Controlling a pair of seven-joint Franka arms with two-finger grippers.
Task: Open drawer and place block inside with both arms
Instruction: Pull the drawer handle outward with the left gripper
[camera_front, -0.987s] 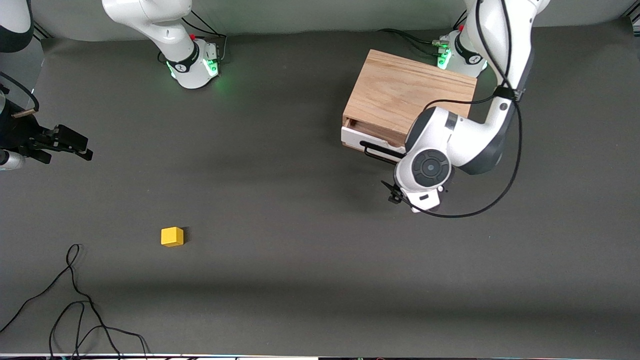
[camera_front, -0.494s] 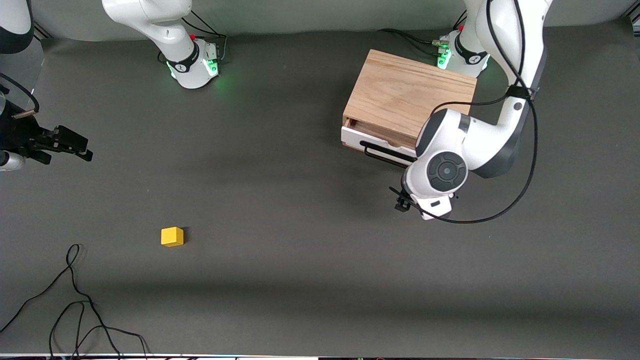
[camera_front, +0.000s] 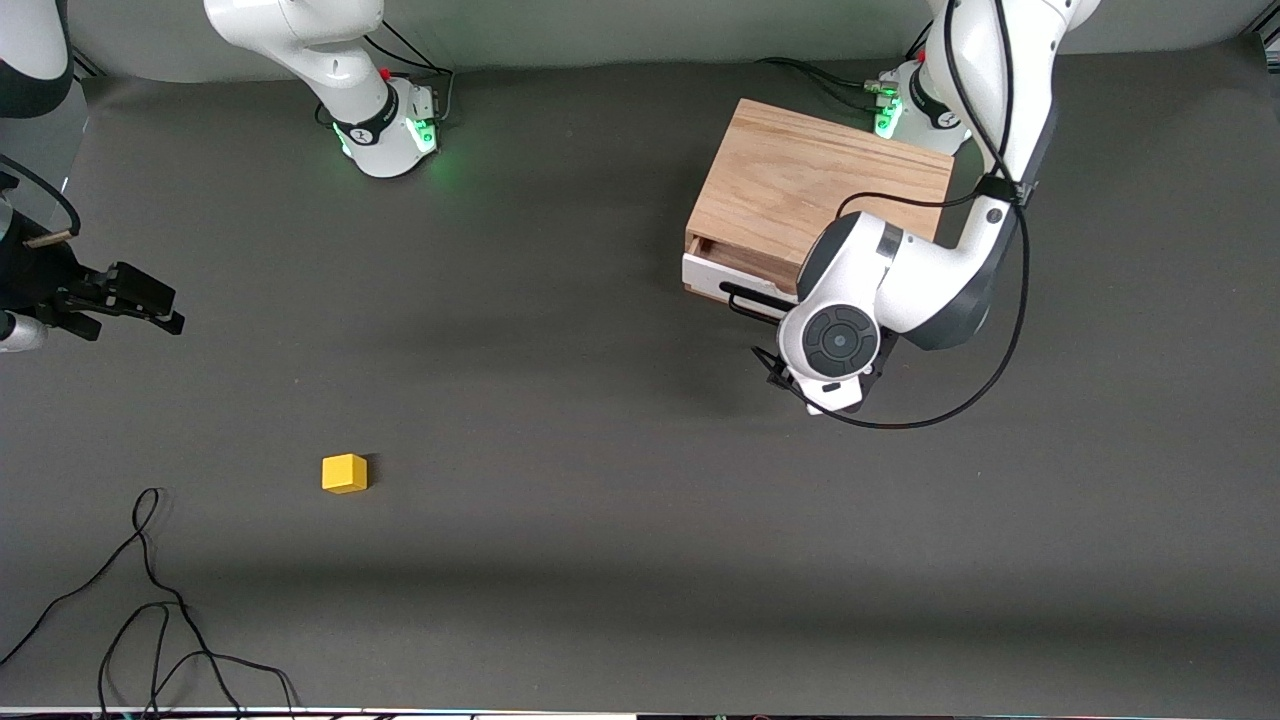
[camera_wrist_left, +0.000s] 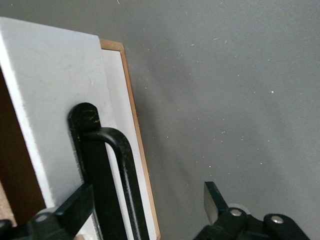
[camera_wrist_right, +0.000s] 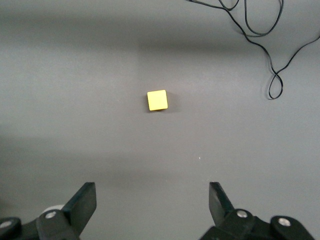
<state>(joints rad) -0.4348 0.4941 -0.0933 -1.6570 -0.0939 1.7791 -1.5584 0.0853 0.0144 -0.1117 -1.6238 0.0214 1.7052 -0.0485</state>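
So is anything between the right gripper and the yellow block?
Nothing visible. The right gripper hangs open over bare table with the yellow block in plain sight; only a loose black cable lies off to one side.

You see a big table covered with a dark grey mat (camera_front: 560, 300). The mat is flat and plain, with tiny pale specks on it. At the top edge a light grey wall (camera_front: 600, 30) runs along the table. Green light glows on the mat there in two spots. Thin black cables (camera_front: 150, 610) lie in loops at the corner nearest the front camera. A soft, wide shadow crosses the mat.
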